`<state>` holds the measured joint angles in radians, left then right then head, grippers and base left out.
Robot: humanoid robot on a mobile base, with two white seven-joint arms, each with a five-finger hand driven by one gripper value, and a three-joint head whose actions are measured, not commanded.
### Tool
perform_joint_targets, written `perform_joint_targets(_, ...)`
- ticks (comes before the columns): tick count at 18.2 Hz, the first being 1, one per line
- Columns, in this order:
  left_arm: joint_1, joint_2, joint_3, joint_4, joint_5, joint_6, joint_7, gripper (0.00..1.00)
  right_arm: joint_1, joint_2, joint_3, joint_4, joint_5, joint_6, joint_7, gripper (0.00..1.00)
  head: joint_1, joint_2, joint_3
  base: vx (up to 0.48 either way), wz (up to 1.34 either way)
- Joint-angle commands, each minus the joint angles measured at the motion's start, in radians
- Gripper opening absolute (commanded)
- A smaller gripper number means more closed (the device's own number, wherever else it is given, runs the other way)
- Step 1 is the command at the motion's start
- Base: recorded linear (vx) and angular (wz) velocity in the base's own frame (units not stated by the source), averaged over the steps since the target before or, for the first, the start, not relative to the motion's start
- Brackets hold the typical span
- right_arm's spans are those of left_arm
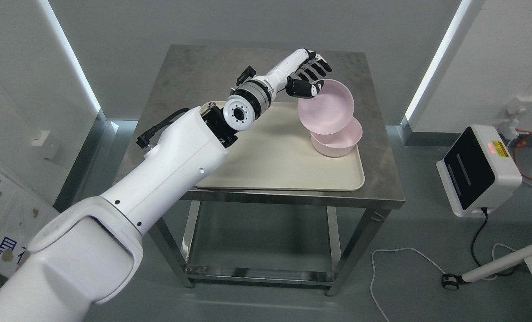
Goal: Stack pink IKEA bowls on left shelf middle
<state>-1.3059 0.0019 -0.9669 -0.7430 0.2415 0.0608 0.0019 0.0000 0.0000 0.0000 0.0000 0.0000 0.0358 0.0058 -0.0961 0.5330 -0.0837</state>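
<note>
My left hand (pixel 310 78) reaches over the steel table and is shut on the rim of a pink bowl (pixel 327 109). That bowl is lifted and tilted, its opening facing me. Just below and to the right of it a second pink bowl (pixel 339 142) sits upright at the right end of the cream tray (pixel 270 165). The tilted bowl overlaps the upright one's rim; I cannot tell whether they touch. The right hand does not show.
The tray lies on a steel table (pixel 185 76) with a lower shelf. A white box-shaped device (pixel 478 172) with a black face stands on the floor at right, with cables (pixel 400 255) and a wheeled white stand (pixel 494 268) near it. White wall panels flank the table.
</note>
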Motion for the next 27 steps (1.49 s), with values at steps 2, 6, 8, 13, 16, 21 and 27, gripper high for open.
perform_joint_targets(2, 0.019, 0.016, 0.066, 0.031, 0.051, -0.002, -0.008, 0.38, 0.002, -0.017, -0.011, -0.034, 0.000, 0.000, 0.000, 1.00, 0.0000, 0.000, 0.000, 0.000, 0.00)
perform_joint_targets(6, 0.120, 0.016, 0.205, -0.111, 0.048, -0.015, -0.057, 0.46, 0.002, -0.017, -0.011, -0.034, 0.000, 0.000, 0.000, 1.00, 0.0000, 0.000, 0.000, 0.000, 0.00)
perform_joint_targets(8, 0.212, 0.016, 0.319, -0.298, 0.048, -0.013, -0.112, 0.53, 0.002, -0.017, -0.011, -0.034, 0.000, 0.000, 0.000, 1.00, 0.0000, 0.000, 0.000, 0.000, 0.00)
perform_joint_targets(13, 0.318, 0.016, 0.398, -0.587, -0.005, 0.019, -0.186, 0.95, 0.002, -0.017, -0.011, -0.034, 0.000, 0.000, 0.000, 1.00, 0.0000, 0.000, 0.000, 0.000, 0.00)
perform_joint_targets(16, 0.315, 0.016, 0.361, -0.595, -0.256, 0.019, -0.317, 1.00, 0.002, -0.017, -0.011, -0.034, 0.000, 0.000, 0.000, 1.00, 0.0000, 0.000, 0.000, 0.000, 0.00)
perform_joint_targets(21, 0.278, 0.016, 0.248, -0.566, -0.619, 0.054, -0.474, 0.94, 0.002, -0.017, -0.011, -0.034, 0.000, 0.000, 0.000, 1.00, 0.0000, 0.000, 0.000, 0.000, 0.00)
perform_joint_targets(27, 0.229, 0.016, 0.177, -0.465, -0.712, 0.079, -0.502, 0.93, 0.002, -0.017, -0.011, -0.034, 0.000, 0.000, 0.000, 1.00, 0.0000, 0.000, 0.000, 0.000, 0.00)
